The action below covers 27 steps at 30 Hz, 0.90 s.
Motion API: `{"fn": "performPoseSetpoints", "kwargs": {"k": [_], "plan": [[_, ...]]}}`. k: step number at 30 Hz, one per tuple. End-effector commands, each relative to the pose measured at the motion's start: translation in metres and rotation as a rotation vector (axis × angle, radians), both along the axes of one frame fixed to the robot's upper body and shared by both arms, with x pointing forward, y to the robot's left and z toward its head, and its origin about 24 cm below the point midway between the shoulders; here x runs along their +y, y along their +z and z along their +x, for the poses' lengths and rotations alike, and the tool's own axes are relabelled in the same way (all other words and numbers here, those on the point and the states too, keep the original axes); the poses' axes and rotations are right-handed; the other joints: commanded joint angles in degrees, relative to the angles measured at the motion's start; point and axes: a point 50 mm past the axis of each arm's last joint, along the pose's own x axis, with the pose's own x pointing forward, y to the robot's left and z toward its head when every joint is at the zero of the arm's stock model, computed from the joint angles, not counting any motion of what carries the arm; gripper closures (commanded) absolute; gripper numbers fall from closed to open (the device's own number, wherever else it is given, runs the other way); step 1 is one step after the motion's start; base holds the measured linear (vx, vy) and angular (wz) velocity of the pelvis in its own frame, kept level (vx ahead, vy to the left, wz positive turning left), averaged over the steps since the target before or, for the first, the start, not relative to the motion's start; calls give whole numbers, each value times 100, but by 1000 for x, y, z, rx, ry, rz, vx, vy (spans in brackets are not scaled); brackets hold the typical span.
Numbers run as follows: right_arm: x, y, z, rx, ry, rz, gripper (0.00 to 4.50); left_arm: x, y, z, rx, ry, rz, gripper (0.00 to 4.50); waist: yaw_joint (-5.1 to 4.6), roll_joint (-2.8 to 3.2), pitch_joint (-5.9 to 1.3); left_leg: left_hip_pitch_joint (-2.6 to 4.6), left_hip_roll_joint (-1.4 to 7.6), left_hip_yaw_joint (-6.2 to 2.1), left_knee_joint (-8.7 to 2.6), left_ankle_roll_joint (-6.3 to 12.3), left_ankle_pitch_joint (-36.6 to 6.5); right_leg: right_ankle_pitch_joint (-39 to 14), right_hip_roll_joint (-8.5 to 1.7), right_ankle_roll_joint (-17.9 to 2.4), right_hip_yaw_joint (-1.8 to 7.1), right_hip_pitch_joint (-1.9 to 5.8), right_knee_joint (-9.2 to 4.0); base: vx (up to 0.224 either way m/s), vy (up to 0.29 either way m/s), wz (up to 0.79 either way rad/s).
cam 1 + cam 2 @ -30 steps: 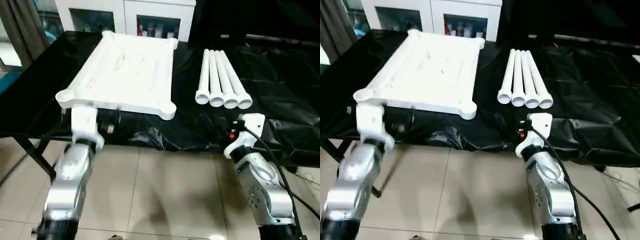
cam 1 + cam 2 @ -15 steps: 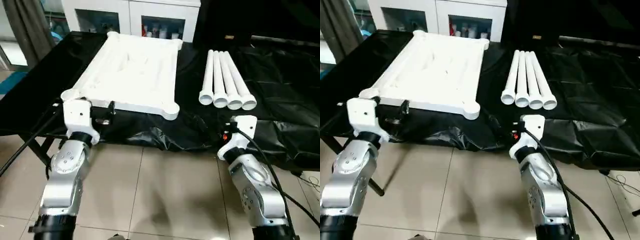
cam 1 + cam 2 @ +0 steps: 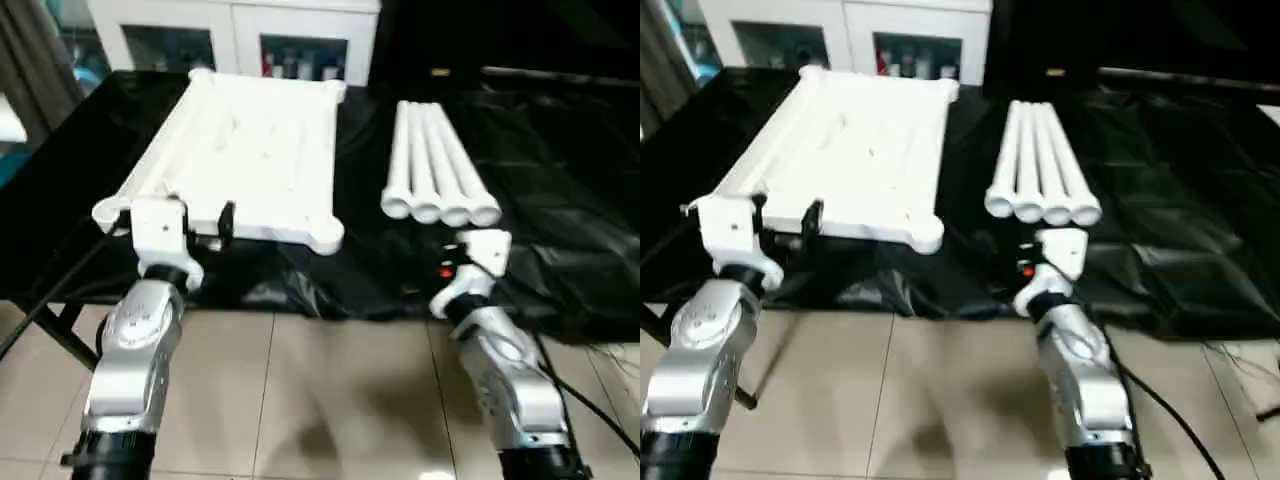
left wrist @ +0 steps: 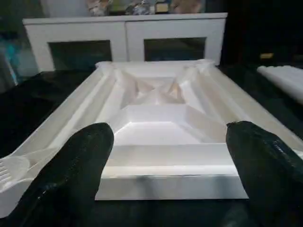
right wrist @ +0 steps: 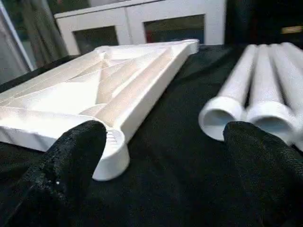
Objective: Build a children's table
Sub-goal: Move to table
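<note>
The tabletop (image 3: 250, 150) lies ribbed side up on the black-covered bench (image 3: 560, 200), with four legs (image 3: 435, 165) side by side just to its right — wide ends toward the robot. The left gripper (image 4: 165, 189) hangs at the tabletop's near edge, fingers (image 4: 80, 165) spread wide and holding nothing. The right gripper (image 5: 161, 189) — fingers equally wide apart — sits between the tabletop's near right corner socket (image 5: 113, 158) and the legs' ends.

Smooth white plastic tabletop (image 3: 255, 150), legs (image 3: 435, 165)
</note>
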Motion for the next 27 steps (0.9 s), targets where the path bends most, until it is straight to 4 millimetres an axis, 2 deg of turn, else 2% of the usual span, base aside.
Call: {"fn": "performPoseSetpoints", "kwargs": {"k": [1, 2, 3, 4, 5, 6, 7, 8, 9, 10, 11, 12, 13, 14, 15, 16, 17, 18, 19, 20, 21, 22, 23, 24, 25, 26, 27], "plan": [[0, 0, 1, -5, 3, -25, 7, 0, 5, -2, -19, 11, 1, 16, 2, 27, -524, 82, -21, -123, -174, 1537, 967, 1945, -21, -1370, 131, 395, 63, 128, 12, 11], [0, -1, 1, -3, 4, -27, 7, 0, 5, -2, -19, 11, 2, 16, 6, 47, -523, 153, -7, -149, -153, 1649, 1094, 2050, -10, -1313, 117, 330, 103, 121, 3, 17], [0, -2, 2, 11, -1, -45, 7, 0, 5, -2, -19, 11, 10, 16, 57, -139, -450, -385, -287, -321, 44, 2356, 1435, 2317, -46, -1013, -28, 627, 11, 93, 18, 40], [-1, -3, 3, 10, -10, -56, 7, 0, 5, -3, -20, 11, 10, 16, 61, 20, -506, -570, -375, -403, 142, 2737, 1639, 2593, -213, -673, -83, 839, -43, 93, 18, 40], [-1, -2, 3, 9, -11, -51, 7, 0, 5, -3, -21, 11, 9, 16, 42, 107, -528, -514, -357, -520, 165, 2829, 2011, 2580, -159, -516, -214, 826, 31, 86, 14, 67], [-1, -1, 3, 1, -9, -39, 7, 0, 5, -3, -21, 10, 10, 16, -176, 268, -559, 417, -73, -1168, 167, 3478, 3065, 1359, 148, -173, -513, 19, 476, 160, -109, 50], [-1, -2, 3, 13, -12, -6, 7, 0, 5, -3, -22, 10, 11, 16, -484, 173, -638, 1251, 868, -1705, 136, 3550, 4323, -888, -140, 266, -275, -939, 871, 160, -109, 50], [0, -3, 3, 23, -14, 17, 7, 1, 5, -3, -21, 10, 13, 16, -337, 202, -472, 894, 784, -1540, 102, 3324, 4393, -803, -216, 347, -194, -931, 971, 128, -213, -1], [1, -3, 2, 23, -5, 17, 7, 1, 6, -3, -20, 6, 20, 16, -248, 74, -389, 483, 585, -1179, -151, 2900, 3338, -129, -288, 390, -50, -845, 940, 3, -148, -16], [2, -3, 1, 20, 3, 8, 7, 1, 6, -3, -17, 2, 29, 16, -183, -152, -357, 429, 100, -762, -38, 2199, 1674, 637, -325, -25, 112, -710, 306, 3, -148, -16], [2, -3, 1, 17, 6, 3, 7, 2, 6, -3, -14, 0, 34, 16, -130, -222, -268, 229, -112, -593, -113, 1850, 630, 272, -350, 55, 257, -402, 58, 3, -116, 2], [2, -3, 1, 17, 6, 4, 7, 2, 6, -3, -15, -1, 34, 16, 117, -400, -351, -147, -605, -438, 578, 1265, -422, -1539, -793, -96, 953, 263, -389, 50, -106, 17], [2, -3, 1, 18, 6, 5, 7, 2, 7, -2, -15, -2, 35, 16, 221, -399, -334, -226, -463, -555, 801, 750, -324, -2382, -927, -429, 1056, 345, -460, 50, -106, 17], [2, -3, 1, 18, 6, 5, 7, 2, 7, -2, -15, -2, 35, 16, 208, -377, -323, -320, -448, -589, 825, 576, -133, -2317, -877, -600, 1041, 417, -421, 50, -70, 15], [3, -3, 2, 16, 6, 6, 7, 2, 8, -2, -16, -5, 34, 16, 157, -328, -257, -421, -406, -623, 824, 334, 89, -2165, -834, -957, 988, 465, -457, 42, -56, 11], [3, -3, 2, 17, 5, 5, 7, 2, 8, -1, -15, -10, 33, 16, 189, -217, -232, -387, -299, -660, 768, 274, 124, -2086, -919, -1204, 955, 402, -504, 42, -56, 11], [3, -3, 2, 15, 1, 8, 7, 2, 8, -1, -12, -19, 34, 16, 127, 40, -217, -354, -32, -641, 259, 218, 228, -1960, -674, -1556, 552, 328, -517, 0, 0, 0], [3, -3, 2, 15, 1, 9, 7, 2, 8, -1, -11, -19, 34, 16, 127, 40, -217, -354, -32, -641, 259, 218, 228, -1960, -674, -1556, 552, 328, -517, 41, 73, -6], [3, -2, 3, 14, -6, 12, 7, 2, 8, 0, -8, -25, 34, 16, -100, 280, -257, -93, 339, -838, -351, 275, -617, -1454, -63, -1136, 33, 121, -54, 41, 73, -6], [3, -2, 3, 13, -11, 12, 7, 1, 7, 0, -6, -29, 33, 16, -214, 369, -346, 494, 619, -1170, -424, 648, -1290, -798, -42, -884, -112, -358, 459, 100, 81, 4], [3, -2, 3, 12, -14, 13, 7, 1, 7, 0, -5, -31, 32, 16, -281, 349, -390, 598, 687, -1262, -430, 945, -1327, -524, -69, -671, -135, -472, 591, 115, 50, 14], [2, -2, 3, 12, -15, 14, 7, 1, 7, 1, -4, -33, 32, 16, -289, 334, -338, 544, 647, -1256, -425, 1493, -1173, -301, -96, -290, -152, -596, 736, 115, 50, 14], [2, -1, 3, 10, -20, 12, 7, 0, 7, 1, -2, -36, 29, 16, -278, 336, -313, 511, 586, -1193, -411, 1719, -1069, -203, -123, -179, -154, -649, 761, 82, 33, 5], [2, -1, 3, 10, -22, 11, 7, 0, 7, 1, -1, -38, 27, 16, -309, 278, -330, 518, 525, -1141, -392, 1934, -894, -43, -157, -104, -139, -677, 716, 69, -13, 5], [1, -1, 3, 9, -29, 11, 7, -2, 6, 2, 2, -47, 23, 16, -301, 127, -334, 338, 129, -800, -242, 1972, -637, 458, -347, -326, 16, -498, 221, 69, -13, 5], [0, -1, 4, 9, -33, 11, 7, -3, 6, 2, 4, -54, 20, 16, -286, -58, -377, 105, -87, -598, -150, 1795, -774, 429, -460, -397, 182, -194, -11, 62, -75, 9], [0, -1, 4, 9, -39, 14, 7, -5, 6, 3, 7, -62, 18, 16, -57, -71, -340, -314, -327, -445, 355, 1368, -691, -956, -1027, -1126, 684, 330, -439, 56, -81, 4]]}}
